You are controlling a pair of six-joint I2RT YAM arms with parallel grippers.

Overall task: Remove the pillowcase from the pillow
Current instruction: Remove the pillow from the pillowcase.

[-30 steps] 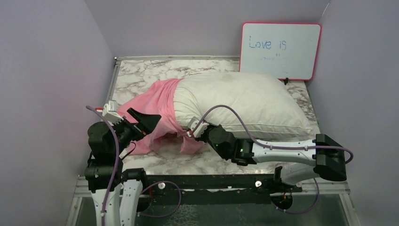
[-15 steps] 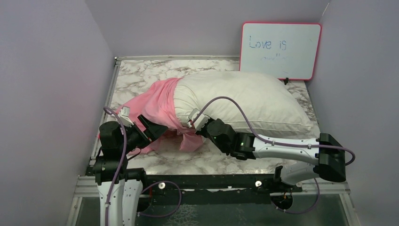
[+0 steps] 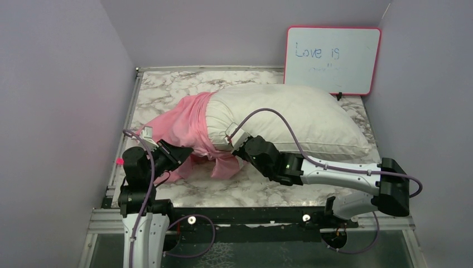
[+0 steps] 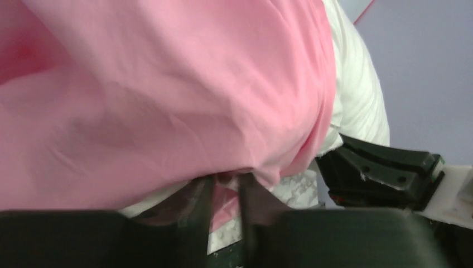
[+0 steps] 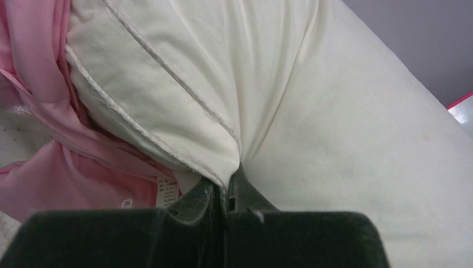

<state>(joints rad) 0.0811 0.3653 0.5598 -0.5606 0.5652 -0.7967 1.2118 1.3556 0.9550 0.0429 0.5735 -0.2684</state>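
The white pillow (image 3: 290, 114) lies across the marble table (image 3: 251, 192). Its left end is still inside the bunched pink pillowcase (image 3: 187, 120). My left gripper (image 3: 187, 152) sits low at the cover's near hem. In the left wrist view, pink pillowcase (image 4: 167, 95) fills the frame and drapes over my narrowed fingers (image 4: 203, 201), with a pink fold between them. My right gripper (image 3: 234, 142) is shut on the pillow's piped near edge. In the right wrist view, that seam of the pillow (image 5: 346, 128) is pinched at the gripper (image 5: 227, 187), and the pillowcase (image 5: 50, 167) lies to its left.
A pink-framed whiteboard (image 3: 332, 60) leans against the back wall behind the pillow. Lilac walls close in the left side (image 3: 56, 84) and the right side. A white care label (image 5: 167, 195) hangs by the right fingers. Bare marble lies in front of the pillow.
My left gripper has dropped and moved right to the pillowcase's near hem, and its jaws have gone from wide open to nearly closed. The right gripper has edged slightly away from me, still holding the pillow.
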